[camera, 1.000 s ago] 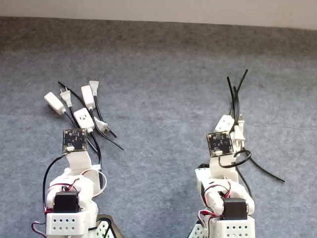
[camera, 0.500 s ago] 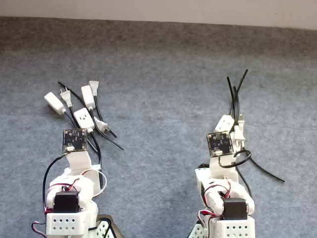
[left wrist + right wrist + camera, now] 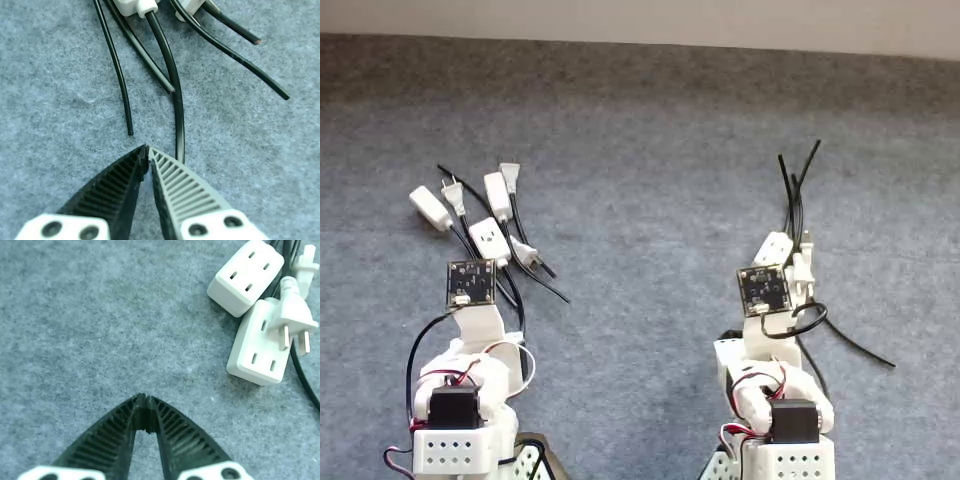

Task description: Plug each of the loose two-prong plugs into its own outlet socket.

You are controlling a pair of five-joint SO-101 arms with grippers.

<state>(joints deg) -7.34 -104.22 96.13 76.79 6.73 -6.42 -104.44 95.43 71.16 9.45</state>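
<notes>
On the left of the grey carpet lies a cluster of white outlet sockets (image 3: 488, 238) and loose two-prong plugs (image 3: 451, 188) with black cables (image 3: 177, 100). My left gripper (image 3: 147, 150) is shut and empty just short of the cable ends. On the right, two white sockets (image 3: 245, 276) (image 3: 257, 342) lie side by side, and a white two-prong plug (image 3: 295, 315) rests across the nearer one, prongs out of the slots. My right gripper (image 3: 145, 401) is shut and empty on the carpet beside them.
The left arm (image 3: 471, 282) and right arm (image 3: 764, 289) stand at the near edge. Black cables (image 3: 798, 190) fan out behind the right sockets. Bare carpet (image 3: 640, 230) lies between the two clusters. A pale wall strip runs along the far edge.
</notes>
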